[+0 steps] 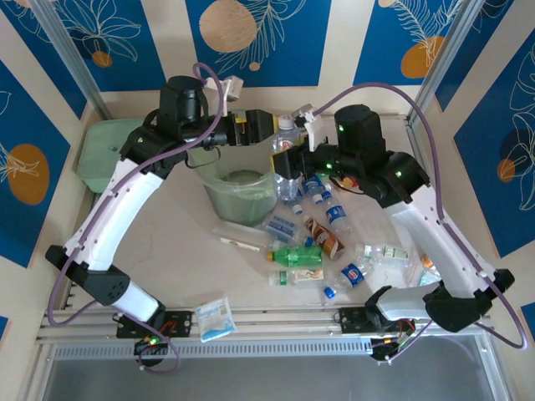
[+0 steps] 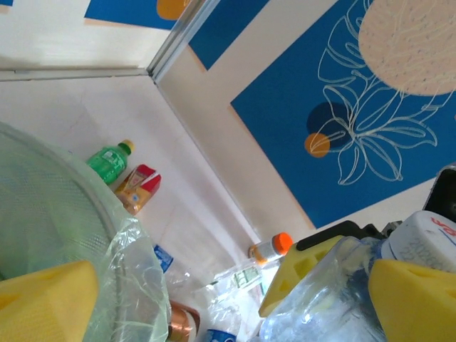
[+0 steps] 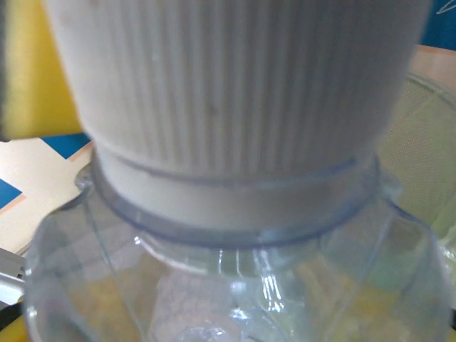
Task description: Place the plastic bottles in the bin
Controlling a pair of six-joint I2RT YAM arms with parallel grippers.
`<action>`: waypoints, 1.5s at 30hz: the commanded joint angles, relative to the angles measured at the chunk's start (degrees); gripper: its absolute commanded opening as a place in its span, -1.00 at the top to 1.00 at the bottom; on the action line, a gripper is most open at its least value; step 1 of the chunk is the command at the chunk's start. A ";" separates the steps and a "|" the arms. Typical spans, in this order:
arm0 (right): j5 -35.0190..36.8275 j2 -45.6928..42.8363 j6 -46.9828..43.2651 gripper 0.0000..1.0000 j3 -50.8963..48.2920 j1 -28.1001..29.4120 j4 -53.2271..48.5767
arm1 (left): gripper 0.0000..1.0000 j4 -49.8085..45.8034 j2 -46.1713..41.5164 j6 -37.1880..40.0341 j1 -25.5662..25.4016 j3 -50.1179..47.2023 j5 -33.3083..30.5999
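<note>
Now the right claw [image 1: 291,157] grips a clear bottle [image 3: 228,285] by the bin [image 1: 242,200] — left claw [image 1: 255,129] wide open.

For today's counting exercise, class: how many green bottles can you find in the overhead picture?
1. The green bottle lies on the table on the near side of the bin, among clear bottles. Others may be hidden inside the bin.

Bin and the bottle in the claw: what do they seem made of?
The bin looks like translucent pale-green plastic, semi-matte: light shows through its wall. Its liner seems thin clear film, glossy and crinkled over the rim. The bottle appears clear, shiny plastic, since you see through its shoulder; its cap looks matte white ribbed plastic.
</note>
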 commanded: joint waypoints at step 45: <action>1.98 33.56 7.59 -0.05 29.38 -1.10 -4.48 | -0.64 3.77 -13.39 0.40 10.23 -15.24 -10.13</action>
